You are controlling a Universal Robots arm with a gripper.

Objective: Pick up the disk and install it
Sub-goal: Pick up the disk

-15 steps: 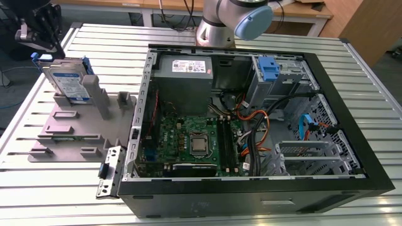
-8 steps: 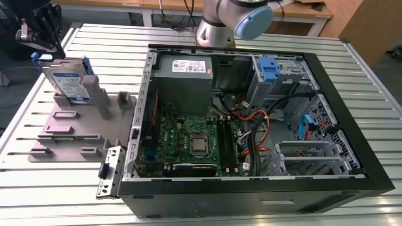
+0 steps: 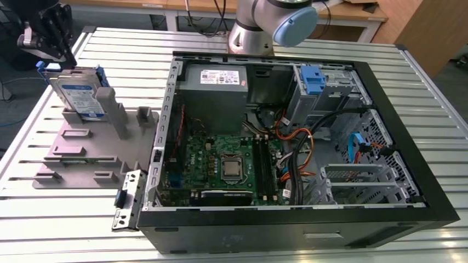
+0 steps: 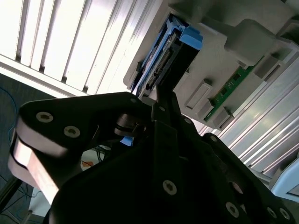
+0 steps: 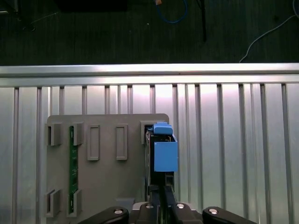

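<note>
The disk [image 3: 79,96], a silver drive with a white-and-blue label and blue rails, stands upright on edge in a slot of the grey holder [image 3: 80,156] on the exterior view's left. My black gripper [image 3: 52,55] hangs right over about the middle of its top edge. In both wrist views the gripper [image 5: 161,198] has its fingers drawn close together on the disk's narrow edge [image 5: 161,179], below the blue tab [image 5: 165,156]. The second wrist view shows the fingertips [image 4: 159,95] meeting the disk's connector end [image 4: 170,58].
An open computer case [image 3: 292,131] lies on the slatted metal table [image 3: 409,87], with a motherboard, cables, a grey power-supply box [image 3: 219,79] and a blue bracket [image 3: 313,82] in the drive bay. A green memory stick [image 5: 73,161] sits in the holder. The table edge [image 5: 149,70] is close.
</note>
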